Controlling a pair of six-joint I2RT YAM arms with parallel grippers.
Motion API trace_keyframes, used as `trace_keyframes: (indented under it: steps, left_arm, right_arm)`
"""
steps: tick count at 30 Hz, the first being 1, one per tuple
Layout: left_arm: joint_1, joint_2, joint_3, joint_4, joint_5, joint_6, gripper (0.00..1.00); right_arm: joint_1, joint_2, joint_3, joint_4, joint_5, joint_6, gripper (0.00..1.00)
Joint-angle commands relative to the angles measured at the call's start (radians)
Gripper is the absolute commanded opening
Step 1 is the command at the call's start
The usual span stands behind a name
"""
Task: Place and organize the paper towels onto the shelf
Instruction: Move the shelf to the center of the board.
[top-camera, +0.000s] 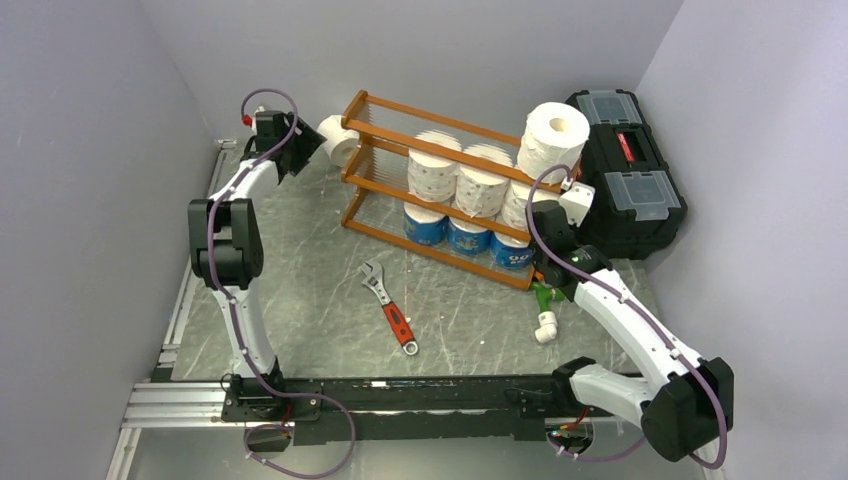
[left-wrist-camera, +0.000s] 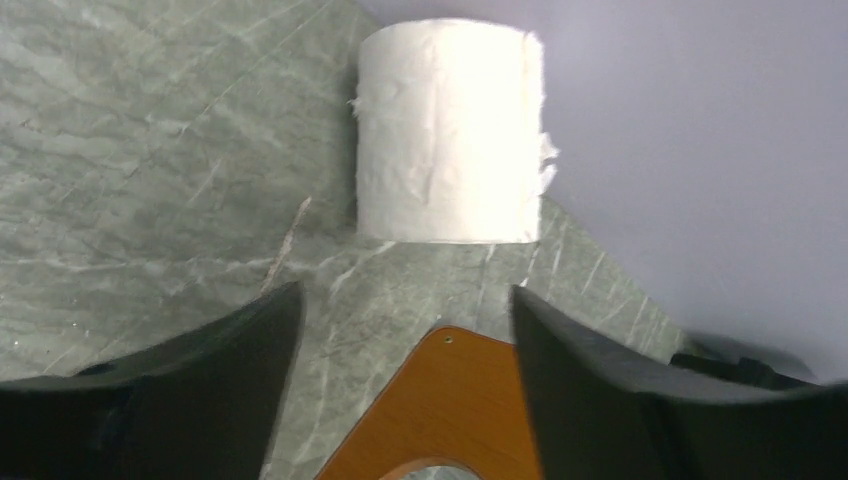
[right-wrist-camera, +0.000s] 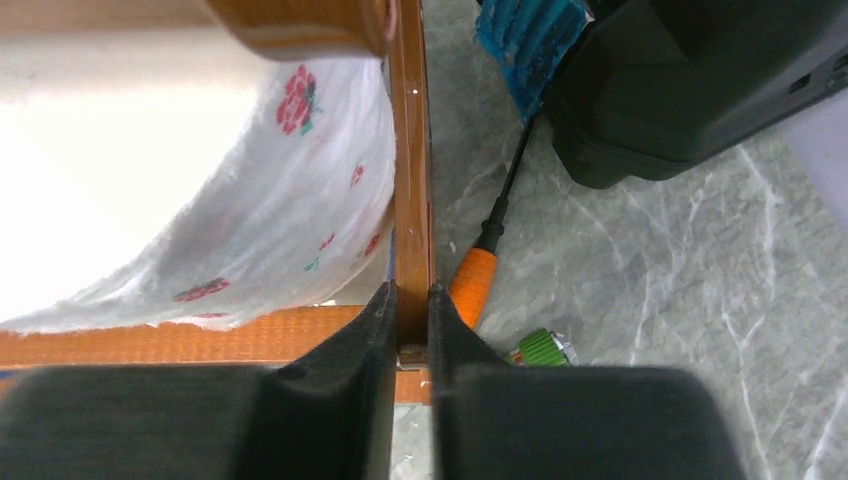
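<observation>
- Top view: the shelf (top-camera: 355, 165) is standing at the back of the bench (top-camera: 300, 300). It is carrying printed rolls (top-camera: 435, 165) on the middle tier, blue-wrapped rolls (top-camera: 468, 237) on the bottom tier and a white roll (top-camera: 553, 135) on top. A loose white roll (top-camera: 338, 138) is lying just beside its left end, near the left end effector (top-camera: 305, 150). The right end effector (top-camera: 548, 222) is sitting at the shelf's right end.
- Left wrist: the left end effector (left-wrist-camera: 405, 295) is gaping wide and gripping nothing. The loose white roll (left-wrist-camera: 450, 130) is lying ahead, clear of its fingers, and a shelf (left-wrist-camera: 450, 400) corner is showing between them.
- Right wrist: the right end effector (right-wrist-camera: 411, 295) is pinching a thin shelf (right-wrist-camera: 410, 200) upright, fingers closed against the wood, with a printed roll (right-wrist-camera: 250, 200) just left of it.
</observation>
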Motion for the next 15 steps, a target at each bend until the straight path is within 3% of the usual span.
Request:
trace_keyframes:
  steps: [1, 2, 4, 6, 9, 15]
  left_arm:
    - [-0.001, 0.026, 0.008, 0.040, 0.038, -0.102, 0.93]
    - [-0.001, 0.027, -0.001, 0.052, 0.050, -0.130, 0.99]
    - [-0.001, 0.025, -0.012, 0.071, 0.062, -0.168, 0.99]
    - [-0.004, 0.015, -0.045, 0.109, 0.050, -0.198, 1.00]
    - [-0.004, 0.000, -0.115, 0.169, 0.035, -0.296, 0.99]
    - [-0.004, 0.020, -0.216, 0.367, 0.051, -0.527, 0.99]
  right_arm:
    - [-0.015, -0.075, 0.030, 0.041, 0.079, 0.024, 0.24]
    - [-0.016, -0.080, 0.035, 0.035, 0.076, 0.026, 0.38]
    - [-0.015, -0.090, 0.038, 0.028, 0.062, 0.028, 0.60]
    - [-0.014, -0.102, 0.040, 0.019, 0.047, 0.036, 0.74]
    - [-0.014, -0.120, 0.039, 0.006, 0.015, 0.044, 0.85]
    - [-0.013, -0.170, 0.024, -0.007, -0.055, 0.046, 0.92]
